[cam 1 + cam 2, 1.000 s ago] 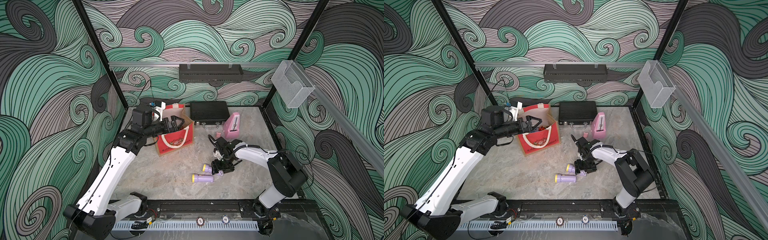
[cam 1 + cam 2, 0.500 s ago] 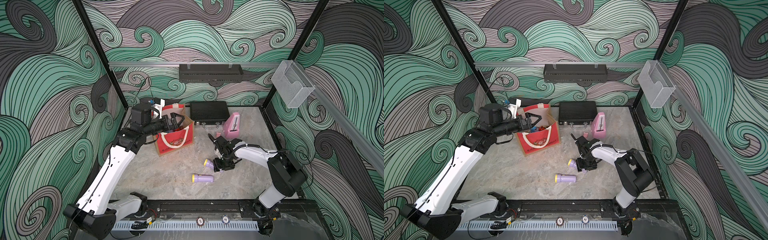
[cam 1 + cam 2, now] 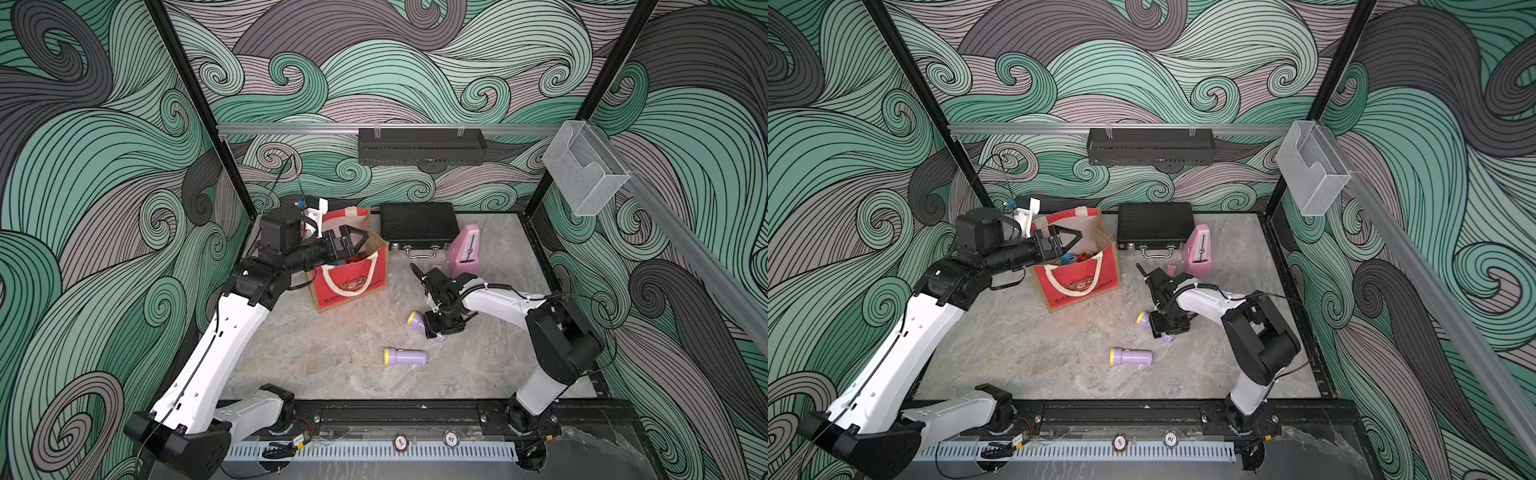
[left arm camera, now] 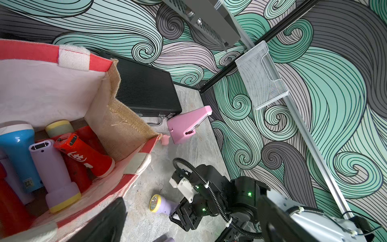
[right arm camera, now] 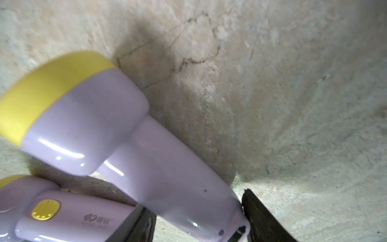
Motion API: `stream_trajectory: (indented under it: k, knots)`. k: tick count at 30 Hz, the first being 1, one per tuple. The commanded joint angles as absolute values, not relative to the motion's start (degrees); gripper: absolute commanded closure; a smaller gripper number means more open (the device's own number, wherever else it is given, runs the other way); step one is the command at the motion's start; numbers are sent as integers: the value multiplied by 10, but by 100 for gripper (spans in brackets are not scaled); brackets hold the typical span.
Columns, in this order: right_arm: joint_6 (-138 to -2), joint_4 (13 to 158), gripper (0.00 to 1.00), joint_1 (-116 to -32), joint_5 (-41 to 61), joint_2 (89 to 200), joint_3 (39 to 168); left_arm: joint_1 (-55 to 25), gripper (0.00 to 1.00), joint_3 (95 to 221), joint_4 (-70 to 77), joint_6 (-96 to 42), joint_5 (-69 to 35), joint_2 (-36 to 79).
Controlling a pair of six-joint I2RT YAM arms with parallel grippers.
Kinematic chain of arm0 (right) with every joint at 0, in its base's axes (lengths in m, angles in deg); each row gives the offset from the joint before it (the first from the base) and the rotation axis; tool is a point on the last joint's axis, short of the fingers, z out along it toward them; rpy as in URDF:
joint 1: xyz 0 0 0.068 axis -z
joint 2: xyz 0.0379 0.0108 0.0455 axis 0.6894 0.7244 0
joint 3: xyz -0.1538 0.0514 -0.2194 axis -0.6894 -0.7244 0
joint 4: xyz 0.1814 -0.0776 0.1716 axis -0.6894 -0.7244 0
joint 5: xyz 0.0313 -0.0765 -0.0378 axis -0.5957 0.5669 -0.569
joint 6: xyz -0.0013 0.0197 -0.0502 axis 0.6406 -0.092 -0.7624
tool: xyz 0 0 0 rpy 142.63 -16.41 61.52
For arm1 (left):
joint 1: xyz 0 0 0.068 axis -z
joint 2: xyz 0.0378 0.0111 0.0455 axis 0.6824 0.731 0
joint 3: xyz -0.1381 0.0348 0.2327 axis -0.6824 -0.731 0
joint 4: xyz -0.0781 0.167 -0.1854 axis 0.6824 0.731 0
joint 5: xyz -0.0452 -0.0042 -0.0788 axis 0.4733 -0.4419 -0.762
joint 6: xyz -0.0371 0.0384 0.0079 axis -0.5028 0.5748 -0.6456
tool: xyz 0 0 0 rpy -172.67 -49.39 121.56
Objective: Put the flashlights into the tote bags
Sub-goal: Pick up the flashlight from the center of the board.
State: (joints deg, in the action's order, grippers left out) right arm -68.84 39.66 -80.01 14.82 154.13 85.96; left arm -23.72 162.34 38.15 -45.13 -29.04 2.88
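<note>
Top views both show the right claw [image 3: 436, 330] is closing round a lilac flashlight [image 3: 415, 321] at centre right, drawing it clear of the second flashlight [image 3: 405, 356] below it on the bench [image 3: 332, 357]. The left claw [image 3: 357, 241] hangs wide open over the tote bag [image 3: 353, 286]; two flashlights remain outside it.

The left gripper [image 3: 1073, 239] hangs wide open over the tote bag [image 3: 1084, 282], with bagged flashlights [image 3: 1073, 258] just beneath it. The right gripper [image 3: 1167, 327] straddles a lilac flashlight [image 3: 1143, 320] on the desk [image 3: 1017, 345]. A second lilac flashlight [image 3: 1131, 356] lies near that gripper, apart from it.
</note>
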Motion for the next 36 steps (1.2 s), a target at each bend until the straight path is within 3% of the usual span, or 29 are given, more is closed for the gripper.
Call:
stream_trajectory:
  k: [1, 9, 18, 29, 36]
  knots:
    - [-702, 392, 38, -804, 169, 1549, 868, -235, 2, 1623, 381, -456, -288, 8]
    - [-695, 406, 48, -822, 174, 1581, 887, -235, 1, 1604, 367, -474, -283, -3]
    - [-691, 411, 69, -841, 206, 1549, 863, -235, 1, 1601, 379, -473, -270, -18]
    - [-695, 468, 100, -841, 178, 1342, 834, -235, 1, 1617, 389, -472, -285, -16]
    - [-689, 466, 100, -826, 154, 1231, 876, -235, 2, 1627, 381, -474, -315, -6]
